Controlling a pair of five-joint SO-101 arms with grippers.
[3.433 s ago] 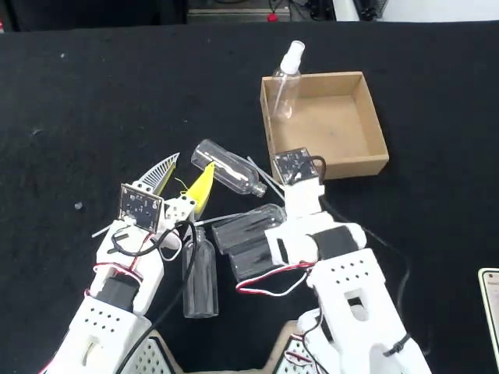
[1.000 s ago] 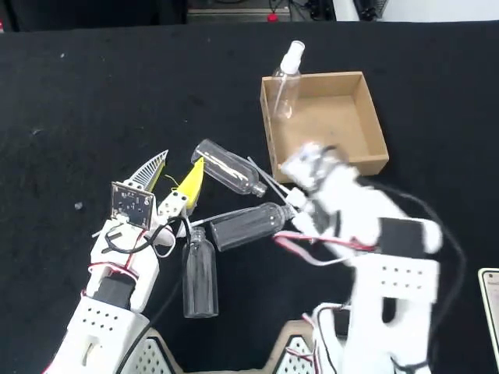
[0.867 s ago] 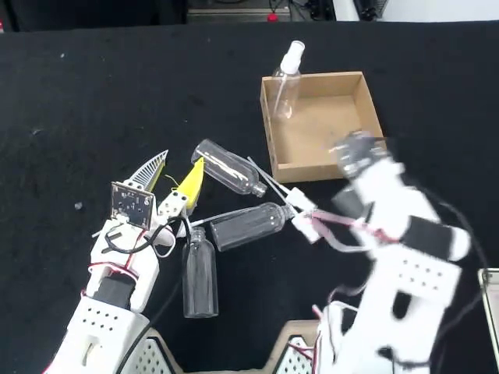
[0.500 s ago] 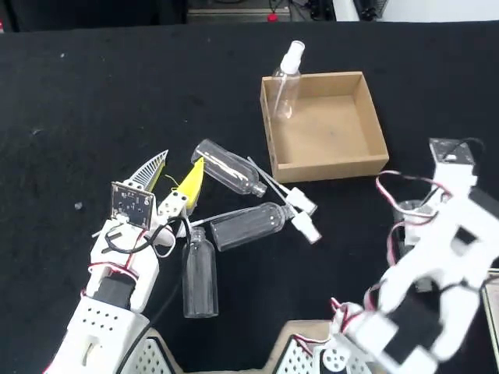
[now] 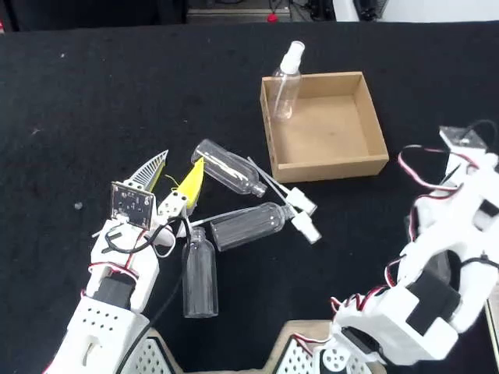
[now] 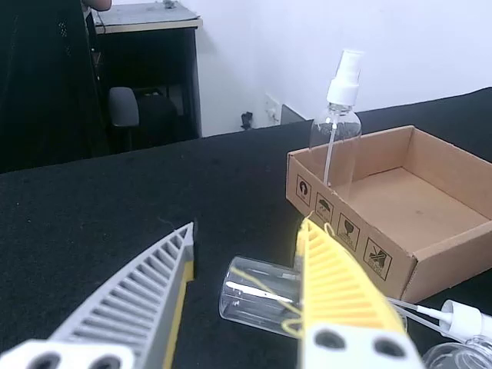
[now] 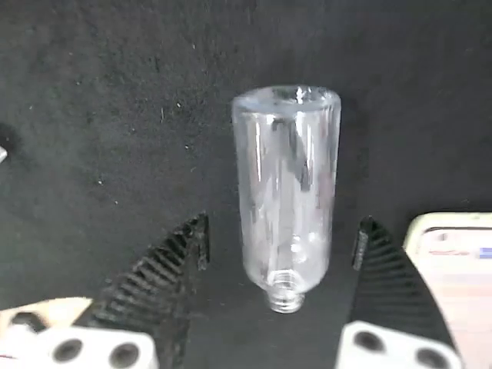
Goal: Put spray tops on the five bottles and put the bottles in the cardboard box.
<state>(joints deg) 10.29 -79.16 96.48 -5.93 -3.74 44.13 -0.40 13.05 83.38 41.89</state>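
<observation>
While the left gripper (image 6: 246, 225) gapes beside 1 lying bottle (image 6: 257, 297), the right gripper (image 7: 283, 221) straddles 1 capless bottle (image 7: 286, 184) with side gaps.

High camera looks steeply down, arms (image 5: 117, 296) at six o'clock. Left wrist camera, low, faces two o'clock: cardboard box (image 6: 346, 223), shared overhead. Right wrist camera peers close down on one bottle (image 7: 286, 192).

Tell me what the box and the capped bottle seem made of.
Box: brown cardboard, matte, with printed marks on its wall. Capped bottle: clear and glossy, the box showing through; likely plastic, possibly glass. Its spray top: opaque white, probably plastic.
</observation>
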